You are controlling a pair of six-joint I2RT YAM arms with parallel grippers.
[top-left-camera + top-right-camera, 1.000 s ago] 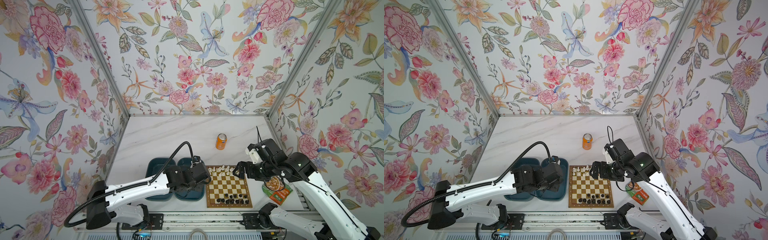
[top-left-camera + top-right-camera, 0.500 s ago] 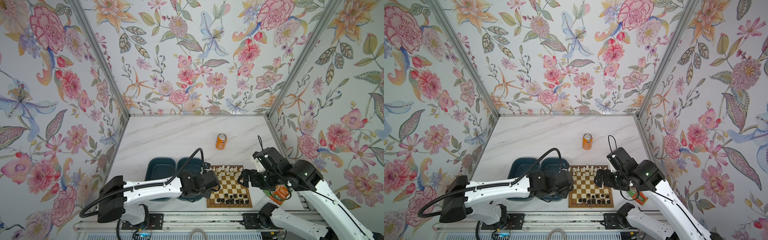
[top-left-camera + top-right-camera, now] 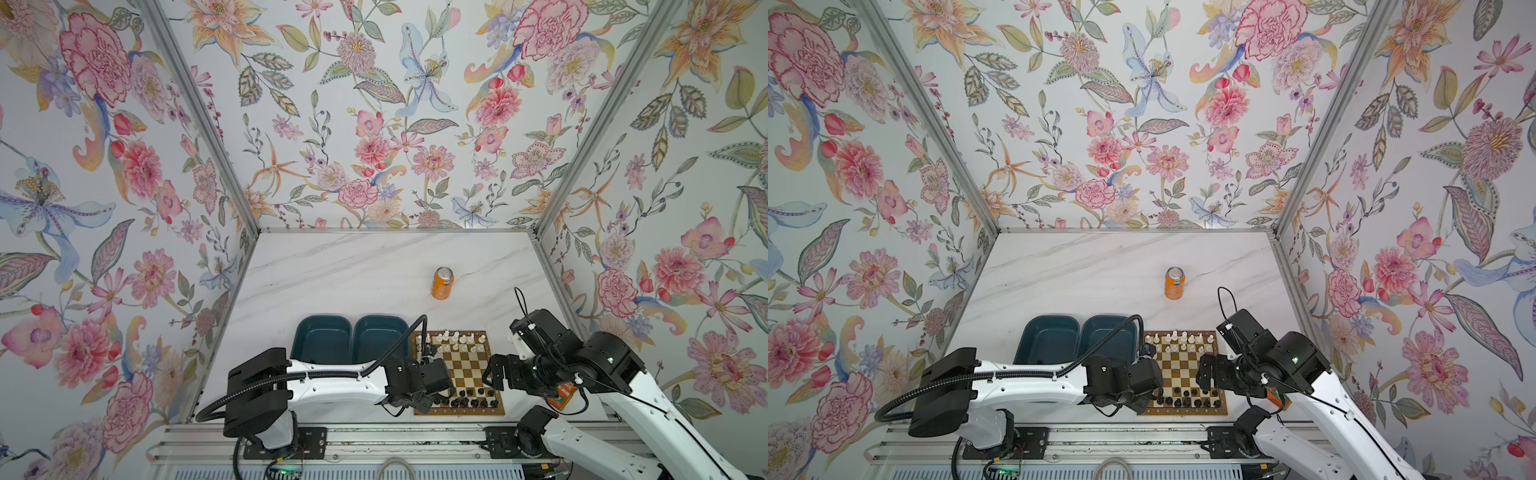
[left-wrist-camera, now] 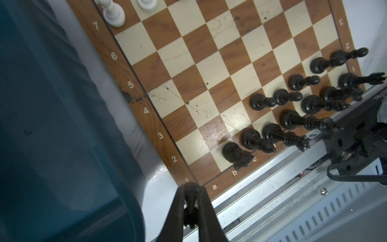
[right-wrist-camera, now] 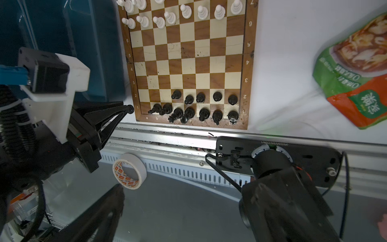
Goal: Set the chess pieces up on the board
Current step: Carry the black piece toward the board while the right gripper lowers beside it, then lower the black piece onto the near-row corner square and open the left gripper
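The board [image 3: 459,370] lies at the table's front. White chess pieces [image 5: 178,12] fill its two far rows. Black chess pieces [image 5: 199,106] stand in its two near rows, seen close in the left wrist view [image 4: 293,109]. My left gripper [image 4: 191,189] is shut on a black piece [image 4: 190,201] and hovers just outside the board's near left corner. The right wrist view shows that piece's tip [image 5: 130,109] beside the border. My right gripper [image 3: 494,376] hangs open and holds nothing over the board's right edge. Both of its fingers [image 5: 104,209] show in the right wrist view.
Two dark teal trays [image 3: 322,343] [image 3: 378,340] sit left of the board. An orange can [image 3: 442,282] stands behind it. A green and orange snack packet [image 5: 356,73] lies to the right. A tape roll [image 5: 129,170] lies below the front rail.
My left arm swung from over the trays to the board's near left corner, still shut on the black piece. My right arm moved only a little, staying by the board's right edge.
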